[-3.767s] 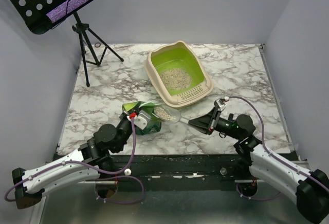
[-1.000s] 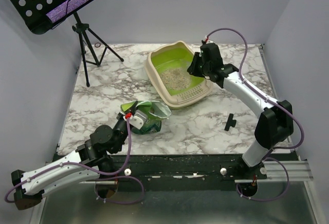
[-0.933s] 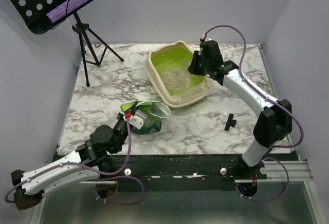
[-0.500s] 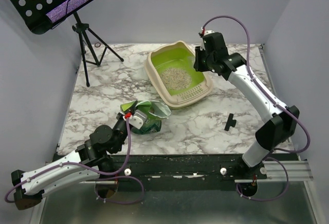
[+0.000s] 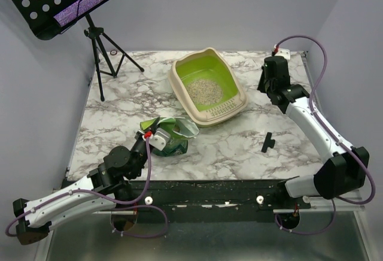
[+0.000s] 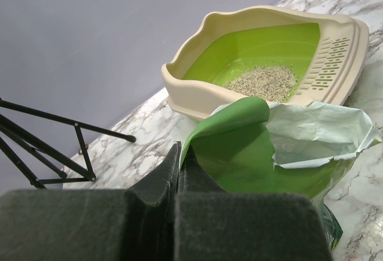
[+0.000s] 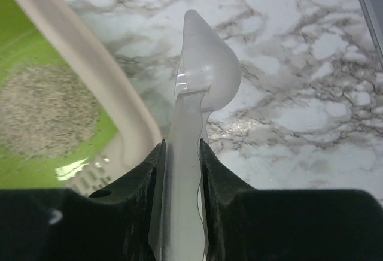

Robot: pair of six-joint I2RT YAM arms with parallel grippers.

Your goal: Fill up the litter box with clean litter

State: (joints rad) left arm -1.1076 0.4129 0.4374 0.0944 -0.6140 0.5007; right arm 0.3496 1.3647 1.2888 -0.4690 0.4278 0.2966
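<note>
My right end effector (image 7: 182,153) clamps the handle of a clear plastic scoop (image 7: 203,75) above the marble desk (image 5: 137,93), just right of the beige-rimmed, lime-green plastic litter box (image 5: 222,112). The box holds a patch of pale grey litter granules (image 5: 203,89). My left end effector (image 6: 178,165) pinches the crinkly green bag (image 6: 251,153).

The litter box (image 5: 218,113) has a beige slotted rim and a lime-green inside, and holds pale grey-beige clean litter (image 5: 203,90). The litter bag (image 5: 173,136) is glossy green with a pale mint-white flap. The desk (image 5: 119,111) is white marble veined in grey-brown. The scoop (image 7: 200,81) is frosted, translucent white, between the black fingers of the right end effector (image 7: 181,147). The music stand (image 5: 36,18) is black, dotted with round holes that show pale. The cables (image 5: 299,38) are purple.
</note>
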